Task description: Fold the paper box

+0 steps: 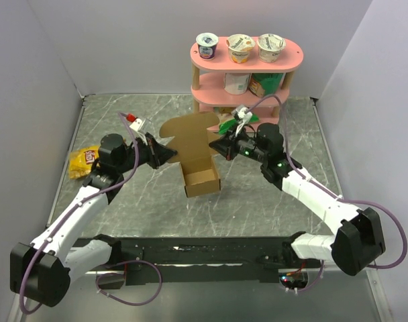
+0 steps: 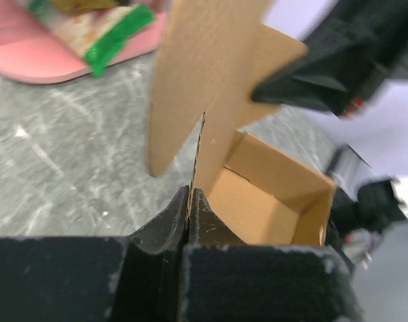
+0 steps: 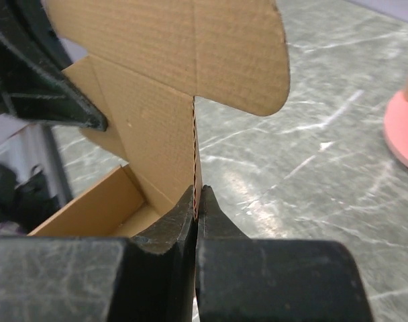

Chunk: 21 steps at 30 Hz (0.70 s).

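Note:
The paper box (image 1: 201,180) is plain brown cardboard, half formed: an open square tray in the middle of the table with a tall lid panel (image 1: 190,133) standing up at its back. My left gripper (image 1: 172,153) is shut on the left edge of that panel. In the left wrist view my left gripper (image 2: 190,198) pinches the thin cardboard edge, with the paper box (image 2: 271,201) open to the right. My right gripper (image 1: 216,147) is shut on the panel's right edge. In the right wrist view my right gripper (image 3: 196,198) clamps the corrugated edge of the paper box (image 3: 157,127).
A pink three-tier shelf (image 1: 247,59) stands at the back, with three yogurt cups on top and more packets below. A green packet (image 1: 232,125) lies at its foot, behind my right gripper. A yellow snack bag (image 1: 82,162) lies by the left wall.

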Available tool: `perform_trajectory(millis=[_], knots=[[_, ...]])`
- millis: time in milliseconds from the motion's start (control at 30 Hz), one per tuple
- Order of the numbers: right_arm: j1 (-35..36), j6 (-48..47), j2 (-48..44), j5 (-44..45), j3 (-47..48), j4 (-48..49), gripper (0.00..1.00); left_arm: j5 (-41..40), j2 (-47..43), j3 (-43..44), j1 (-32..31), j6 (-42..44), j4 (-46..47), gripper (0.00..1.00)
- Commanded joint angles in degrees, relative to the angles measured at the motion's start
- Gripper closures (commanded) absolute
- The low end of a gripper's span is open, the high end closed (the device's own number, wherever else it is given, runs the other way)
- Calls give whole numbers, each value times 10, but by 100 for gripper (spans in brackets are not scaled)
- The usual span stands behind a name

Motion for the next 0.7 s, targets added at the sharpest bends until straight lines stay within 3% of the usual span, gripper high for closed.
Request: perform_trajectory(millis=[0, 100, 300, 567, 667], knots=[[46, 9, -34, 132, -23, 29, 100, -159, -3, -13, -38, -38, 9, 99], [93, 24, -38, 241, -57, 63, 100, -264, -3, -41, -67, -78, 42, 99], [149, 70, -15, 374, -90, 100, 100, -410, 44, -34, -149, -90, 49, 99], [200, 108, 41, 523, -108, 155, 100, -503, 85, -64, -208, -94, 87, 99], [215, 113, 82, 585, -126, 207, 100, -526, 100, -104, -224, -87, 153, 99]])
